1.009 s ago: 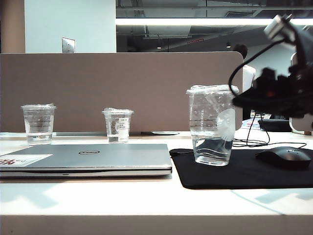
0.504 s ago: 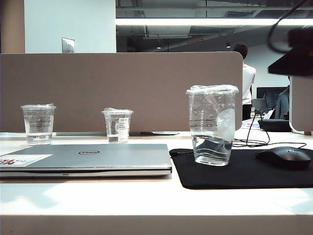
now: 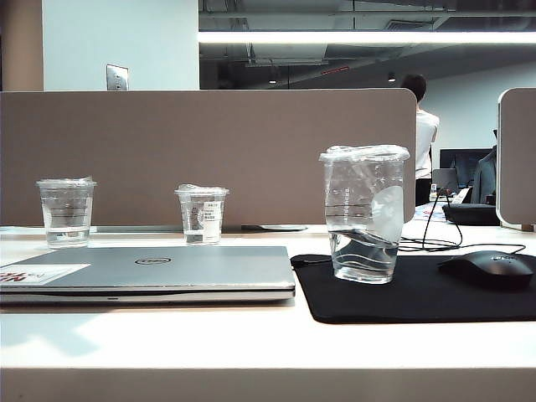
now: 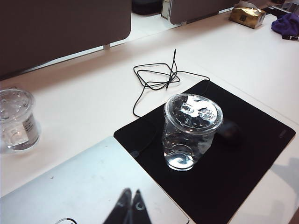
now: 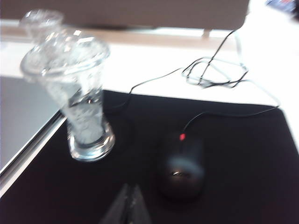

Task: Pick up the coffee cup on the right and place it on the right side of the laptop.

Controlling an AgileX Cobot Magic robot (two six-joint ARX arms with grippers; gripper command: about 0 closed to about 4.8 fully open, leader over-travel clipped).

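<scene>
The coffee cup [image 3: 363, 213], a tall clear plastic cup with a flat lid, a round whitish logo and some water, stands upright on a black mat [image 3: 419, 293] just right of the closed silver Dell laptop [image 3: 155, 270]. Neither arm shows in the exterior view. My left gripper [image 4: 131, 192] is shut and empty, hovering over the laptop lid [image 4: 93, 186], with the cup [image 4: 190, 133] off to one side. Shut and empty too, my right gripper [image 5: 130, 187] hangs above the mat [image 5: 243, 177], between the cup [image 5: 79, 102] and a mouse [image 5: 181, 168], touching neither.
A black mouse [image 3: 488, 270] lies on the mat right of the cup, its cable [image 4: 156, 79] looped behind. Two shorter clear cups [image 3: 66, 212] [image 3: 202, 215] stand behind the laptop. A brown partition [image 3: 209, 155] closes the table's back edge.
The right arm, seen beside the cup a second ago, rose and drew back out of the exterior view. The cup stays standing on the mat.
</scene>
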